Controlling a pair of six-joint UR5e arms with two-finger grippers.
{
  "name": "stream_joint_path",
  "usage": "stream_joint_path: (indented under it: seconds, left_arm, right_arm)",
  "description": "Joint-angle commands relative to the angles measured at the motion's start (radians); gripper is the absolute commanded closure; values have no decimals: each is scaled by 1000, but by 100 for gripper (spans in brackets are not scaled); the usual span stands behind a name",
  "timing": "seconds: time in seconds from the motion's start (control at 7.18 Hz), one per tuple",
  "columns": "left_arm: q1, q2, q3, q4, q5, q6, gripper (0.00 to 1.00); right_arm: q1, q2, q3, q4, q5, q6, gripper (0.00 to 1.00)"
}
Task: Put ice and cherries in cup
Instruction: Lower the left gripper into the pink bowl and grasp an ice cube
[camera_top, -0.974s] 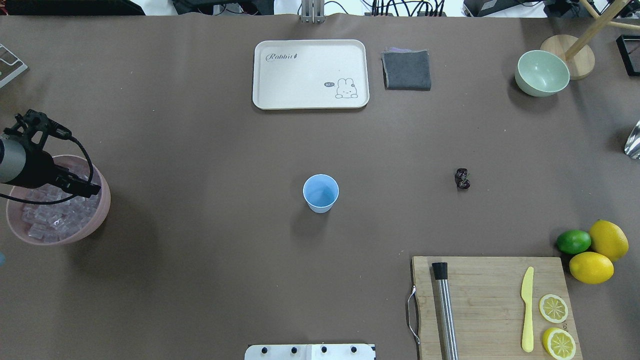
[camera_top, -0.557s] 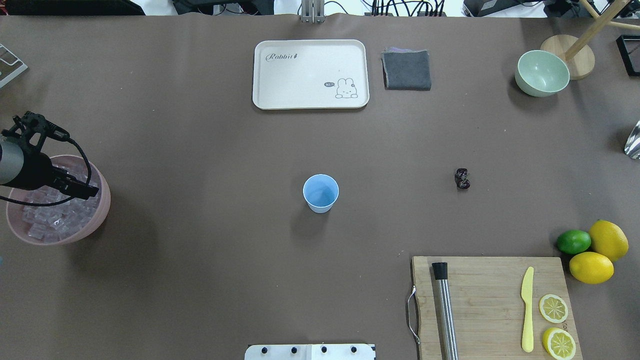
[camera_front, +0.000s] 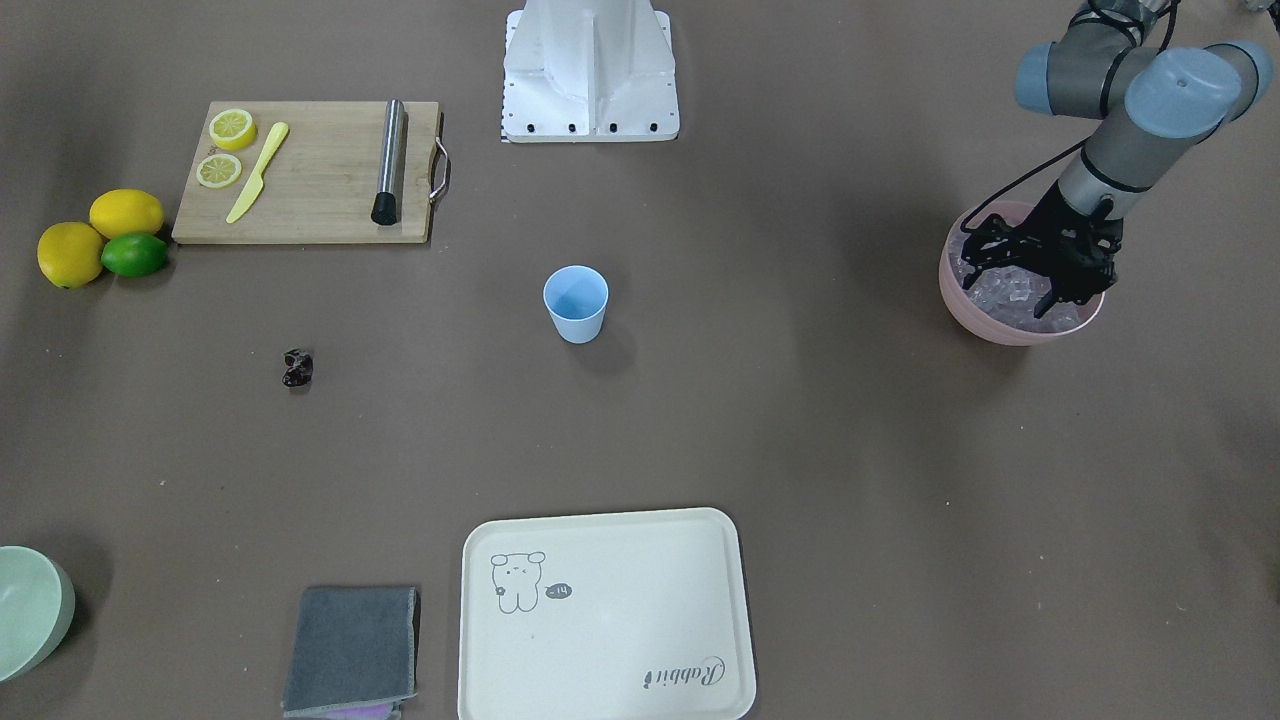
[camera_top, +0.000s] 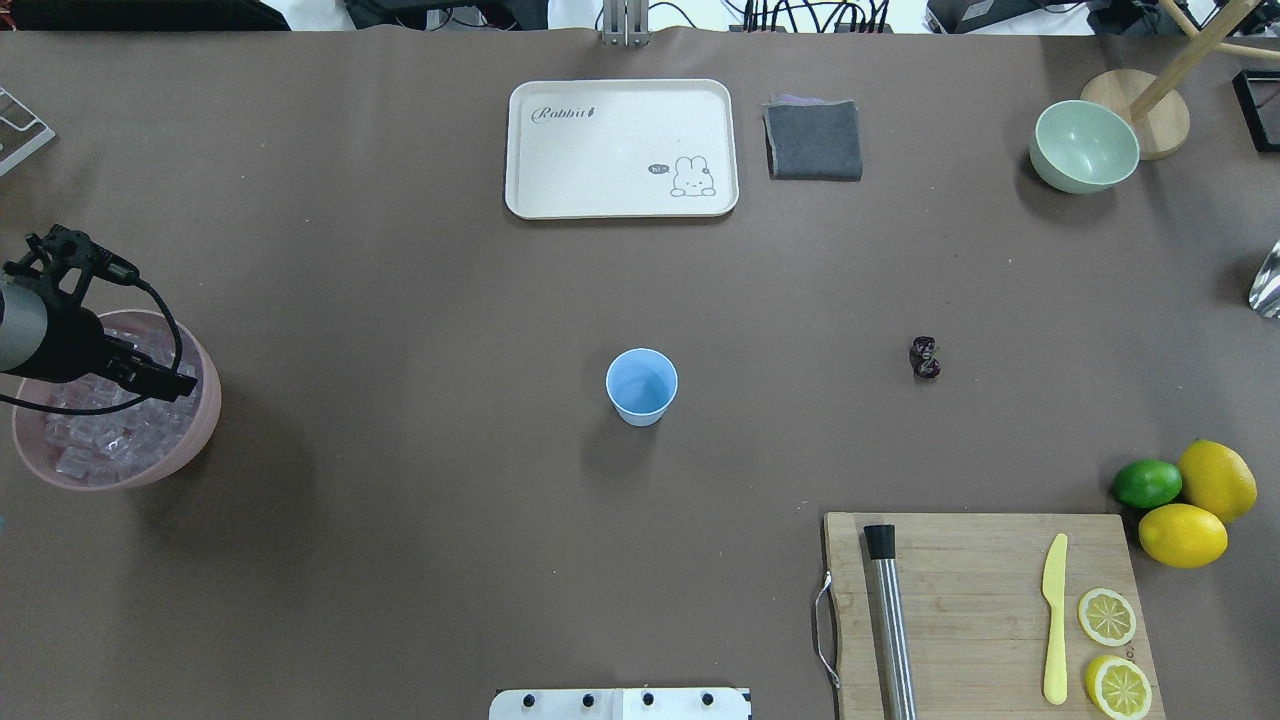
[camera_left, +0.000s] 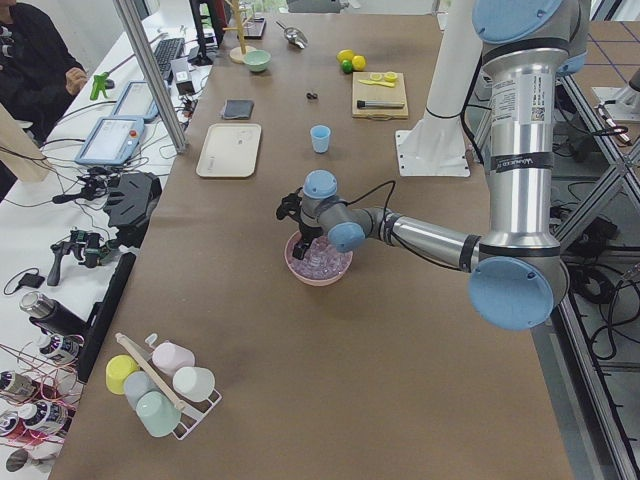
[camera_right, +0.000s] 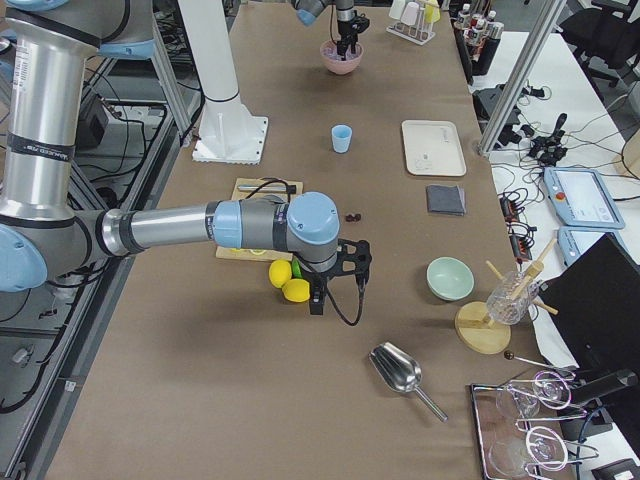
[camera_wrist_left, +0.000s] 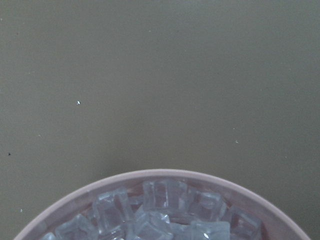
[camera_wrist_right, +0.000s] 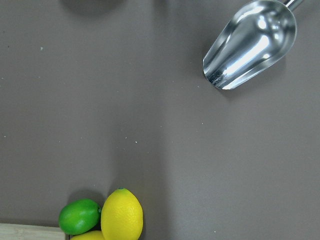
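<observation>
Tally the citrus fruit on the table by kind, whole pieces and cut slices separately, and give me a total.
Whole lemons: 2
Limes: 1
Lemon slices: 2
Total: 5

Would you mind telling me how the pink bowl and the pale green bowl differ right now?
The pink bowl holds ice; the pale green bowl looks empty. The left gripper hangs over the pink bowl; none is over the pale green bowl. Both stand upright on the table.
</observation>
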Motion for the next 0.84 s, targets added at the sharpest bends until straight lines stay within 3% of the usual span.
stream_joint_path:
  seconds: [0.0, 0.28, 0.42, 0.56, 0.7]
  left_arm:
    - [5, 5, 3, 0, 1, 0, 2]
    - [10, 15, 4, 0, 1, 0, 2]
    - [13, 18, 3, -2, -1, -5, 9]
    - [12, 18, 1, -2, -1, -6, 35]
    - [13, 18, 3, -2, -1, -5, 42]
  right_arm:
    - [5, -5, 2, 0, 6, 2, 0]
    - [6, -8, 12, 0, 4, 2, 0]
    - [11, -8, 14, 0, 4, 2, 0]
    - [14, -10, 14, 0, 4, 2, 0]
    - [15, -10, 14, 0, 4, 2, 0]
